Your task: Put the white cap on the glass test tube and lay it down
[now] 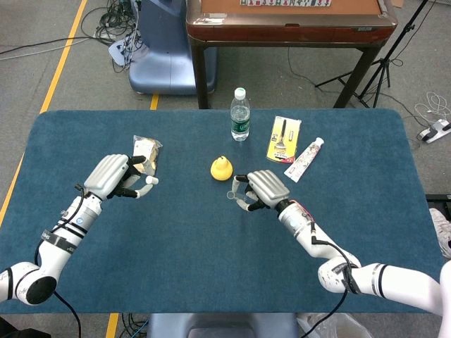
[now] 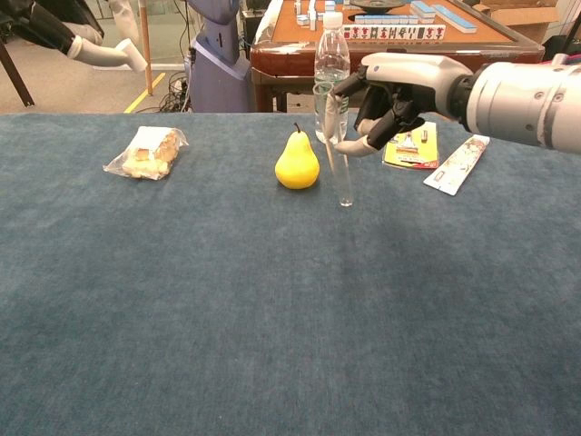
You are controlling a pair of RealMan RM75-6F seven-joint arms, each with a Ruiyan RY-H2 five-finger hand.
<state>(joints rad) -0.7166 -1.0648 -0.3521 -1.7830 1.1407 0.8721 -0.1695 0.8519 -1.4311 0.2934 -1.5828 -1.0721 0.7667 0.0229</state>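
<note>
My right hand [image 1: 264, 189] holds the glass test tube [image 2: 336, 145] upright above the table, open end up, just right of the pear. In the head view the glass test tube [image 1: 236, 196] shows only as a short clear stub at the fingers. My left hand [image 1: 113, 176] is raised over the left side of the table and pinches the small white cap [image 1: 153, 181] at its fingertips. In the chest view the left hand [image 2: 54, 23] is at the top left corner, with the white cap [image 2: 138, 62] at the end of its fingers. Hands are well apart.
A yellow pear [image 2: 298, 162] stands mid-table, a water bottle [image 2: 331, 45] behind it. A snack bag [image 2: 145, 152] lies at the left. A yellow card pack [image 1: 283, 139] and a toothpaste tube [image 1: 304, 158] lie at the right on the blue cloth [image 1: 211, 260].
</note>
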